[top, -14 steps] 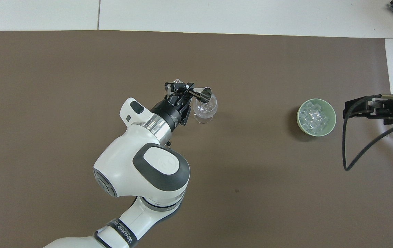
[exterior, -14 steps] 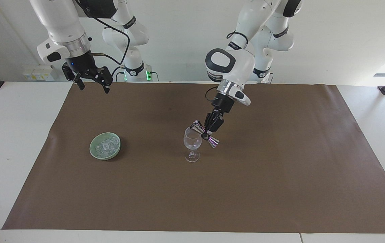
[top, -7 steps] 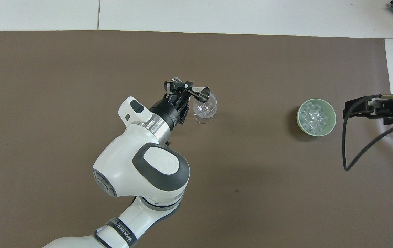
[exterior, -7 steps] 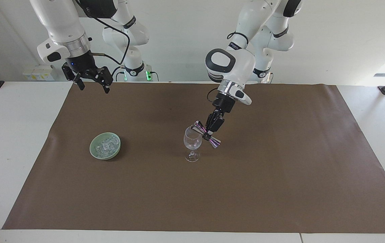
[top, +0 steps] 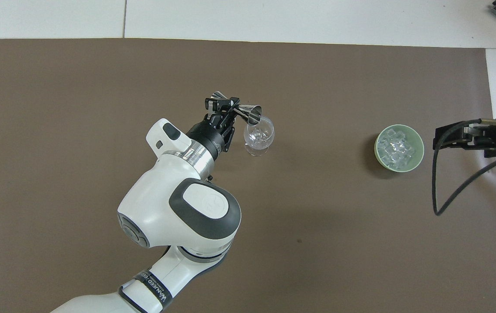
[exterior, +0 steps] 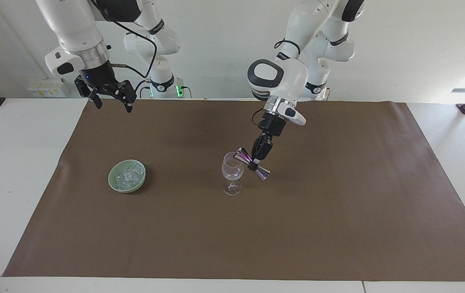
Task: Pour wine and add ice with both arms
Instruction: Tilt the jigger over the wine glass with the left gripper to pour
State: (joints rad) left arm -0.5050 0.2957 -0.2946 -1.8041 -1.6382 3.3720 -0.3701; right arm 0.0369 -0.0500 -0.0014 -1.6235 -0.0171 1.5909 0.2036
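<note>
Wine glass (exterior: 232, 167) under my tilted jigger (exterior: 253, 163); left gripper (exterior: 255, 161) clamped on its waist. Keep spout over rim. Right gripper (exterior: 111, 101) waits, spread and empty.

Facing view: high, across the table, looking at the robots.
Overhead view: steeply down from the robots' end.
Shared: brown mat (exterior: 338, 211), wine glass (exterior: 232, 171).

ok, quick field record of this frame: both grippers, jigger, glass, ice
left gripper: shut on the jigger's waist, over the wine glass
jigger: steel double cone, tilted, one mouth at the glass rim
wine glass: upright on the brown mat, mid-table
ice: cubes piled in the green dish
green dish: on the mat, toward the right arm's end
right gripper: open, empty, waiting raised over the mat's edge
</note>
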